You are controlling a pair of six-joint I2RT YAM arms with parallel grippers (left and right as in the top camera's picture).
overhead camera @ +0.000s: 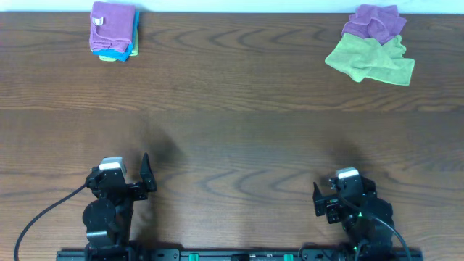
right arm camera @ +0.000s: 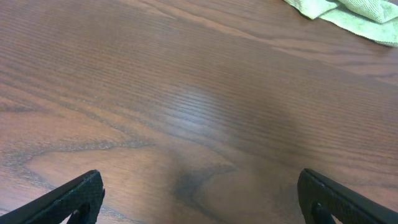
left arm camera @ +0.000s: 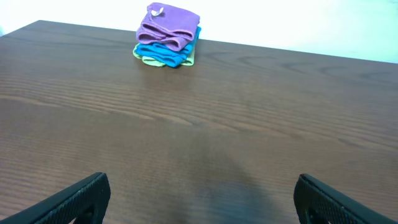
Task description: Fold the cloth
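Observation:
A crumpled green cloth (overhead camera: pixel 371 59) lies at the far right of the table, with a crumpled purple cloth (overhead camera: pixel 375 22) partly on its back edge. The green cloth also shows at the top right of the right wrist view (right arm camera: pixel 348 11). A folded stack of cloths (overhead camera: pixel 113 30), purple on top with blue and green below, sits at the far left; it shows in the left wrist view (left arm camera: pixel 168 35). My left gripper (left arm camera: pixel 200 198) is open and empty near the front edge. My right gripper (right arm camera: pixel 200 198) is open and empty near the front right.
The wooden table (overhead camera: pixel 232 130) stretches between the grippers and the cloths. Both arm bases sit on a rail along the front edge (overhead camera: pixel 232 255).

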